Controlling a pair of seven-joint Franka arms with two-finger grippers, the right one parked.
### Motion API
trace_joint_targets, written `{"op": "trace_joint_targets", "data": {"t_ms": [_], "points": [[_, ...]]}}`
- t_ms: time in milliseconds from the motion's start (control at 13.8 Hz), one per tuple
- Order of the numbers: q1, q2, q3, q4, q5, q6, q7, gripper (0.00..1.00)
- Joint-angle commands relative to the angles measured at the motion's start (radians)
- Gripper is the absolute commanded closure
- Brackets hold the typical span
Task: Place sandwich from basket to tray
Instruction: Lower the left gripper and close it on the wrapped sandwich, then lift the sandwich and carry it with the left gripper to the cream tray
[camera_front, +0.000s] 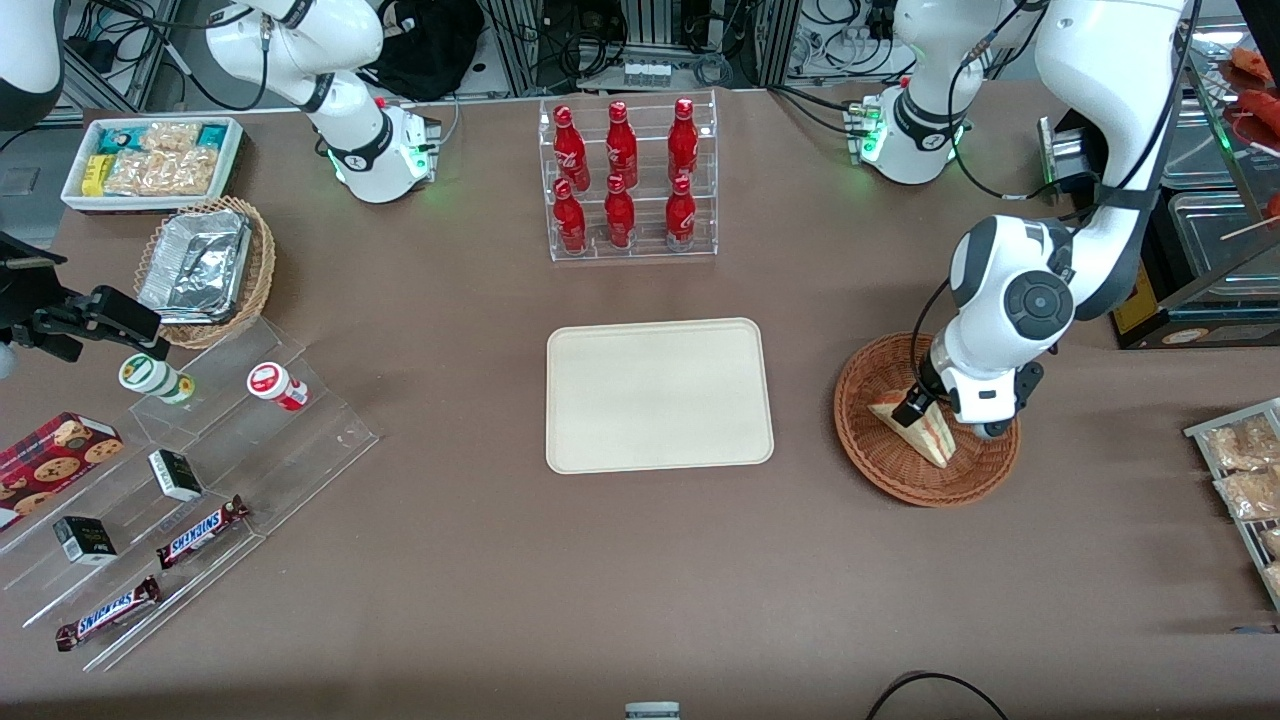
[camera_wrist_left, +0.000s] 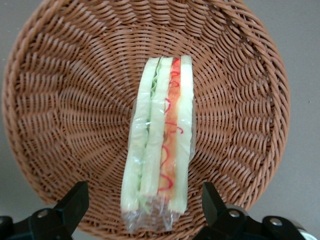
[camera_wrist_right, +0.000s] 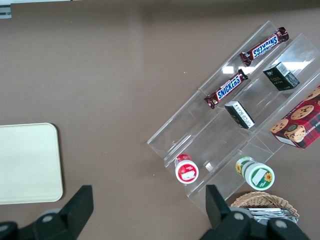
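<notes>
The gripper (camera_wrist_left: 145, 207) hangs over the basket (camera_wrist_left: 60, 100), fingers spread wide on either side of the wrapped sandwich (camera_wrist_left: 160, 140), not touching it. The sandwich lies in the basket; the grasp, lift and carry to the bare tray (camera_front: 658, 394) are all left.

rough woven wicker basket (camera_wrist_left: 65, 100), glossy film-wrapped sandwich (camera_wrist_left: 160, 140)

My hand (camera_front: 918, 404) hangs low over the basket (camera_front: 870, 440), right at the sandwich (camera_front: 915, 428) lying inside it. The basket sits on the brown desk (camera_front: 600, 560) toward my working end. The cream tray (camera_front: 658, 394) lies bare near the middle, well apart from the basket. A clear rack of red bottles (camera_front: 625, 178) stands farther from the camera than the tray.
</notes>
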Motion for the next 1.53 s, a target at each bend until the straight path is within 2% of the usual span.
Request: {"op": "trace_joint_targets", "data": {"t_ms": [0, 73, 218, 291, 509, 727, 873, 1091, 1309, 1455], "points": [[-0.002, 0.031, 0.003, 0.007, 0.018, 0.036, -0.012, 0.1], [-0.002, 0.033, 0.003, 0.007, 0.02, 0.036, -0.012, 0.41], [0.003, 0.039, 0.003, 0.026, 0.018, 0.035, -0.02, 0.84], [0.003, 0.04, 0.003, 0.045, 0.018, 0.03, -0.026, 0.9], [0.003, 0.027, 0.005, 0.11, 0.018, -0.058, -0.012, 0.91], [-0.035, 0.019, 0.0, 0.338, 0.038, -0.385, -0.003, 0.91], [-0.106, 0.025, -0.001, 0.461, 0.051, -0.5, 0.002, 0.92], [-0.258, 0.051, 0.0, 0.539, 0.04, -0.508, -0.023, 0.92], [-0.391, 0.104, -0.001, 0.543, 0.049, -0.498, -0.001, 0.92], [-0.488, 0.17, 0.0, 0.547, 0.07, -0.417, 0.014, 0.91]]}}
